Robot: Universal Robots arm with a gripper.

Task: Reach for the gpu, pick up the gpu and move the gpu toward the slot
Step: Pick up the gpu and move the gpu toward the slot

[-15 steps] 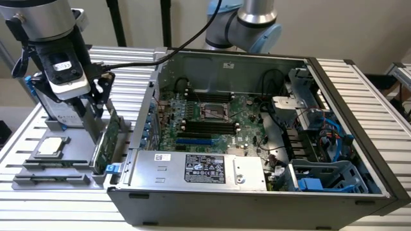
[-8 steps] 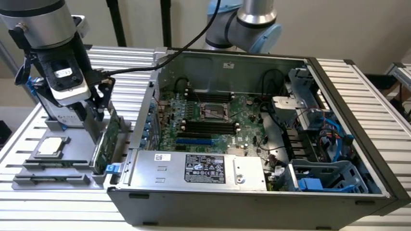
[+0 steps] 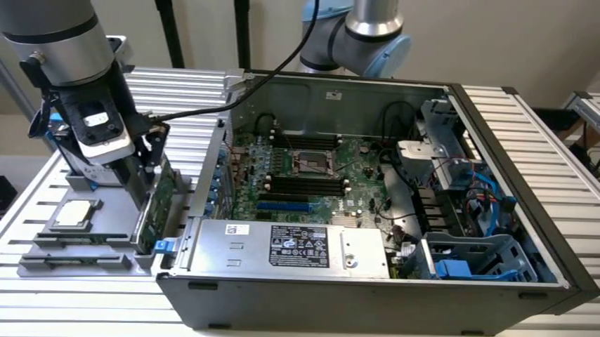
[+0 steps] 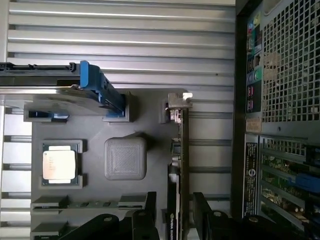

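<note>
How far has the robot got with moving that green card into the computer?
Done: the reach. The gripper is down over the gpu, with a finger on either side. In hand: the grasp. The jaws look open, with gaps to the card, which stands on edge in the grey tray. Left: lifting it and carrying it to the open computer case.

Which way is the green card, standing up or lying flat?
Standing up on its edge. The gpu sits upright in the gray holder, and the wrist view sees it as a thin edge.
</note>
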